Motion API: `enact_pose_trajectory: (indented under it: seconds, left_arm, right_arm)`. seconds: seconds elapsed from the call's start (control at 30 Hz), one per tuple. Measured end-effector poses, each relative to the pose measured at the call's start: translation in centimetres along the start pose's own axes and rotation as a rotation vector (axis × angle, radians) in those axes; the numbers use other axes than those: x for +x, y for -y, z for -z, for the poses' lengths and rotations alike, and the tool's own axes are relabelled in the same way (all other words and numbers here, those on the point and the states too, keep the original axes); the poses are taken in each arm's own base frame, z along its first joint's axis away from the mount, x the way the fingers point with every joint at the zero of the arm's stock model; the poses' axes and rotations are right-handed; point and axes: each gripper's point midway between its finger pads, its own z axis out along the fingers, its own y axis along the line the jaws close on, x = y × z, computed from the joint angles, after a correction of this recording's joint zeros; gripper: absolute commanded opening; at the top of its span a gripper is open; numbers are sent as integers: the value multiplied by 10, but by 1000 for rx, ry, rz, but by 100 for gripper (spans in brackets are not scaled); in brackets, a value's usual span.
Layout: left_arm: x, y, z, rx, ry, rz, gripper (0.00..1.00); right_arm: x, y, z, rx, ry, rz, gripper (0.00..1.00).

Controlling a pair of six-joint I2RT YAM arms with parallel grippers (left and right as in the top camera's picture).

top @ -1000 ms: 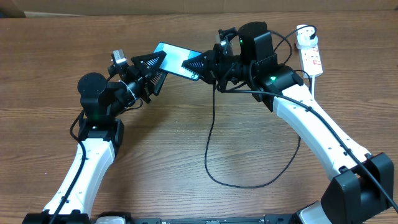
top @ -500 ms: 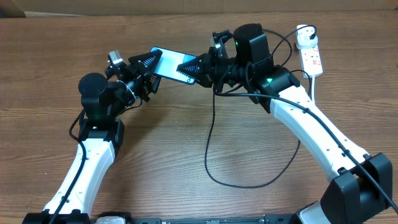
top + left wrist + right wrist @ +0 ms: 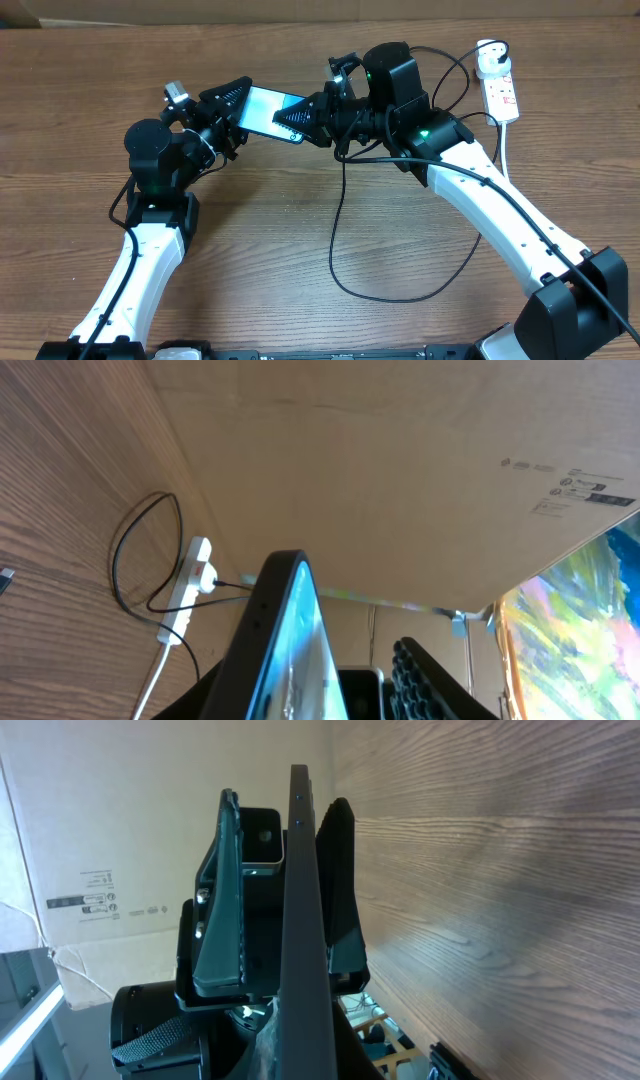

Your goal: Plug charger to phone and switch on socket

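At upper centre, the phone [image 3: 265, 108] is clamped in the right gripper, with the left gripper [image 3: 228, 107] still open around it. Both should grip firmly, keeping it level; the charger [image 3: 338, 215] is plugged into the socket.

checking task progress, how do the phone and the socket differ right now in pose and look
The phone is off the table, held by the right end effector only; the socket lies flat on the table at the far right, untouched. The phone shows a cyan screen with dark edges; the socket is white with a white cord. Both are elongated and slim.
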Motion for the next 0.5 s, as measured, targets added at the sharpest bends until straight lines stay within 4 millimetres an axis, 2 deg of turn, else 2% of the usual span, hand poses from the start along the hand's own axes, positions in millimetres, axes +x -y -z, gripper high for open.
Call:
enact_pose_trajectory:
  seconds: [0.5]
  left_arm:
    - [-1, -7, 0, -13, 3, 10, 14]
  right_arm:
    - [4, 0, 1, 9, -17, 18, 4]
